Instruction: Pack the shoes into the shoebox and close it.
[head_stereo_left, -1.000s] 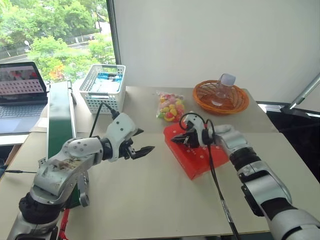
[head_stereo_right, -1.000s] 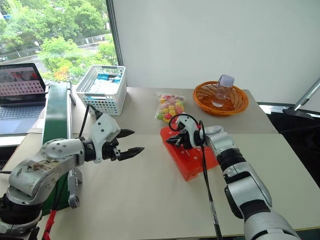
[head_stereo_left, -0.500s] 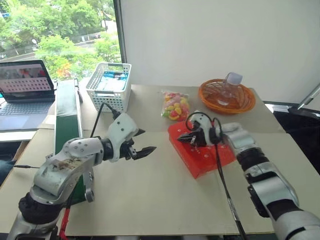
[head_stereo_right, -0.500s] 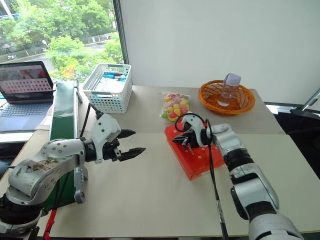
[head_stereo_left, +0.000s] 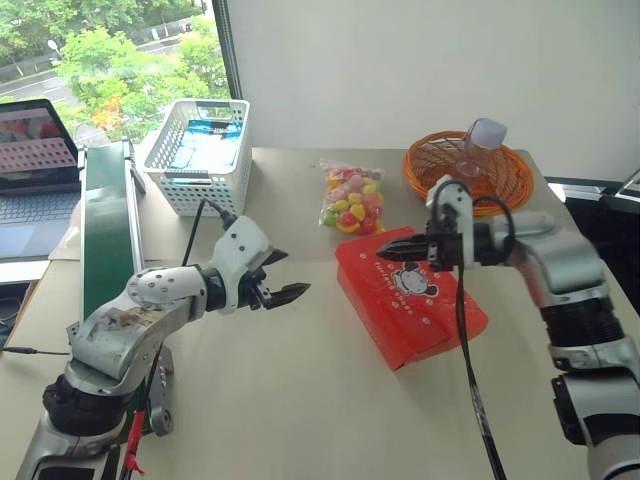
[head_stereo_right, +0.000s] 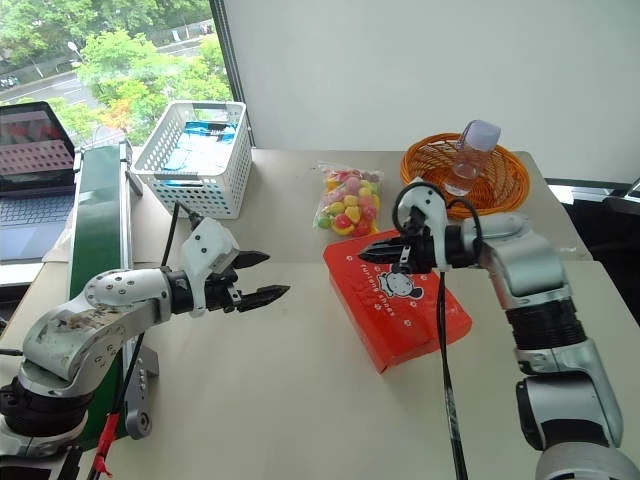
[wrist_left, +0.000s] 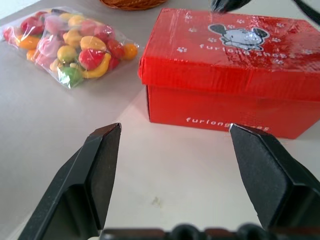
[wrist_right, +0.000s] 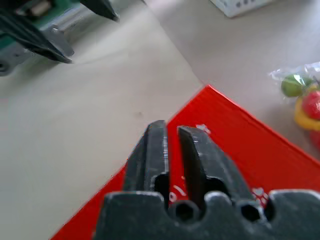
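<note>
Right end effector (head_stereo_left: 392, 250) risen off closed shoebox (head_stereo_left: 412, 297), barely parted, empty

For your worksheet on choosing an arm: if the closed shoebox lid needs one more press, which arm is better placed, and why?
Right, probably. The right pincer hovers directly above the shoebox lid, fingers nearly together; the left pincer stands open, off to the box's side.

Left gripper (wrist_left: 175, 175): black fingers (wrist_left: 97, 165) spread wide, nothing between them, above bare tabletop (wrist_left: 165, 185). Beyond the fingertips, shoebox (wrist_left: 225, 75), red, lid shut, cartoon face on top. Candy bag (wrist_left: 67, 45) just beside the box, not touching. Orange basket (wrist_left: 131, 4) edge farther off.
</note>
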